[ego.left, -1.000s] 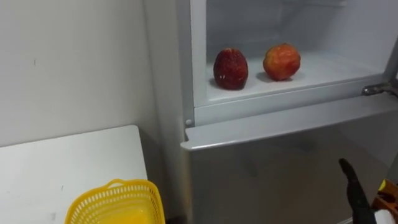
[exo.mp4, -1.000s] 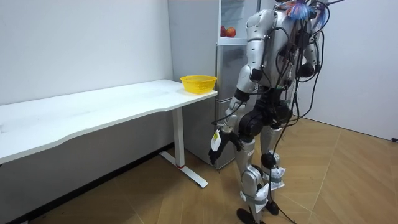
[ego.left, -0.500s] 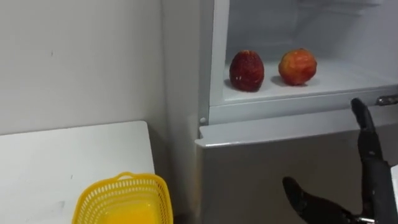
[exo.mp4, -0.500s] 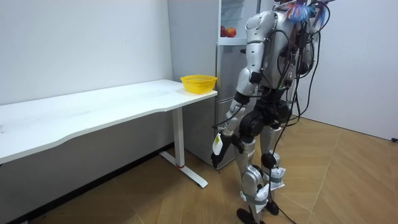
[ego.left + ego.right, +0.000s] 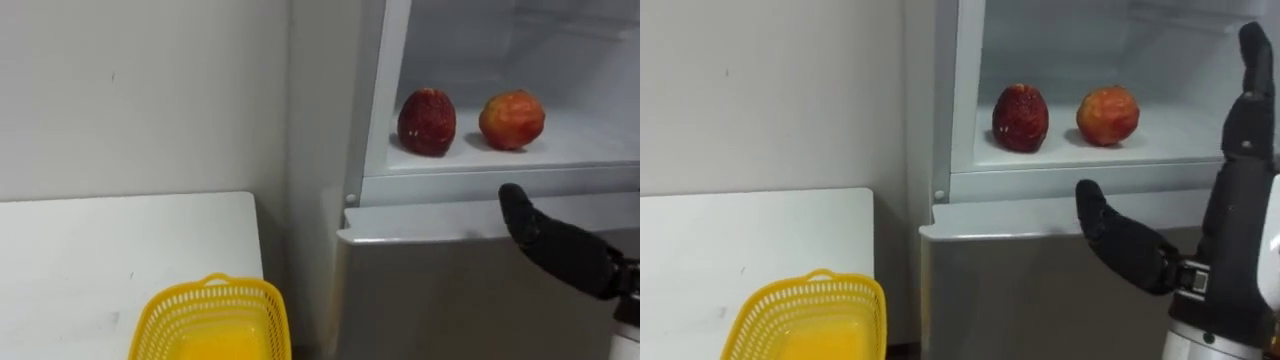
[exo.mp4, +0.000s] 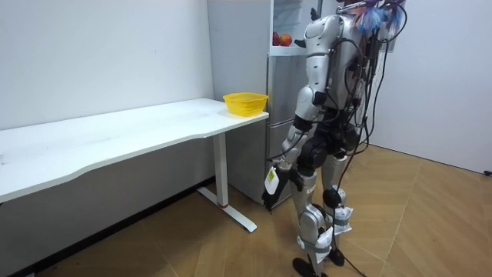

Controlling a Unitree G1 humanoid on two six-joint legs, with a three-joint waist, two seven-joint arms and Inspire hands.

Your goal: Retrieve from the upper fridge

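Right eye view: the right hand (image 5: 1235, 240) is raised in front of the fridge (image 5: 990, 300), its fingers (image 5: 1252, 55) straight and pointing up, the thumb spread out to the left, open and holding nothing. It is level with the front edge of the upper compartment and touches neither fruit.

2 fruits sit on the white shelf (image 5: 1160, 140) of the open upper compartment. The dark red fruit (image 5: 1021, 117) is on the left and the orange-red fruit (image 5: 1108, 114) is on the right, near each other but apart. Both stand a little back from the shelf's front edge. The lower fridge door below them is closed.

To the left of the fridge is a white desk (image 5: 740, 240) against the wall. A yellow basket (image 5: 805, 320) stands on it at the end nearest the fridge.

Room view: the robot stands upright on the wooden floor, facing the fridge, just beside the desk's end. The left hand (image 6: 271, 183) hangs low at its side, and it is open.
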